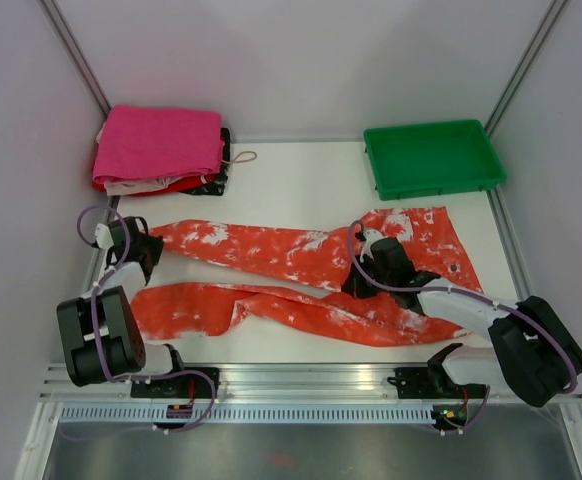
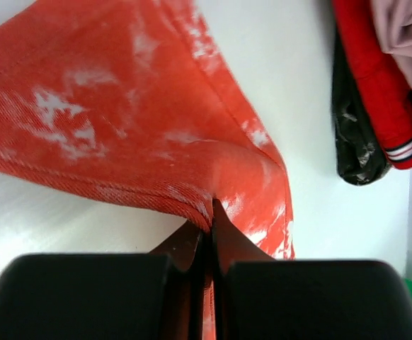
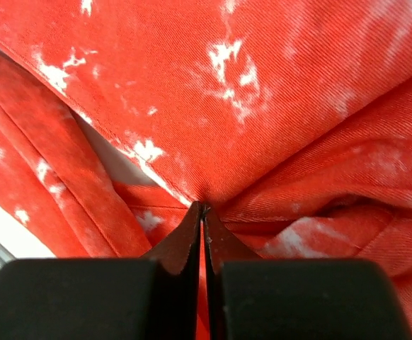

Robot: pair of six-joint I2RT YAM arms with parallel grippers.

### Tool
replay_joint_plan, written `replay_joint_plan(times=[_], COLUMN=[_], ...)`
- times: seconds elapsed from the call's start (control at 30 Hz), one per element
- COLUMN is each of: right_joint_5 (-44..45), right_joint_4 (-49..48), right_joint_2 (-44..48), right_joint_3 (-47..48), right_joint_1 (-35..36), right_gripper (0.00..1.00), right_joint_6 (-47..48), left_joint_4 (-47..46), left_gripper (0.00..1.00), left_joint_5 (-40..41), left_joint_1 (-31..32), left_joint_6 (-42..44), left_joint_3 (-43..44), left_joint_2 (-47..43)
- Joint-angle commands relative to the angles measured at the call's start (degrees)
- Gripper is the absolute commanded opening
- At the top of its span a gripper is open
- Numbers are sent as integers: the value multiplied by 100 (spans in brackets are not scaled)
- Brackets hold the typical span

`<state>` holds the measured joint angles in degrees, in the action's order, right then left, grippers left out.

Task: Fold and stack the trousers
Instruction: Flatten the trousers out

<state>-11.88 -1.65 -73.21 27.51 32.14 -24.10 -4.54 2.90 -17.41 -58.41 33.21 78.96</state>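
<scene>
Orange-red trousers with white blotches (image 1: 301, 270) lie spread across the white table, waist at the right, two legs running left. My left gripper (image 1: 143, 243) is shut on the hem end of the far leg at the left; the left wrist view shows the hem (image 2: 192, 205) pinched between its jaws. My right gripper (image 1: 356, 285) is shut on the cloth near the crotch, where the legs meet; the right wrist view shows the fabric (image 3: 262, 106) bunched at its tips. A stack of folded clothes, pink on top (image 1: 159, 145), sits at the back left.
A green tray (image 1: 433, 158) stands at the back right. Side walls close in the table on both sides. The stack's red and black garments (image 2: 365, 85) lie close behind my left gripper. An aluminium rail (image 1: 301, 378) runs along the near edge.
</scene>
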Motion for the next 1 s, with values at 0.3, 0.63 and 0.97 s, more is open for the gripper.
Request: replay_joint_plan(times=[0.3, 0.63, 0.97], right_joint_5=[97, 1662, 1320], right_joint_4=[364, 1834, 1686], right_joint_2=[-510, -616, -642], right_joint_3=[1324, 2839, 2242], right_joint_1=[29, -532, -2194], right_gripper=[72, 98, 89], right_joint_6=[-324, -235, -534], left_joint_4=[-1534, 835, 1342], left_gripper=[2, 90, 81], left_joint_5=[844, 598, -42], left_joint_1=[-175, -193, -184], left_joint_6=[2063, 1842, 2018], left_joint_3=[-201, 755, 739], left_joint_2=[-672, -915, -1948])
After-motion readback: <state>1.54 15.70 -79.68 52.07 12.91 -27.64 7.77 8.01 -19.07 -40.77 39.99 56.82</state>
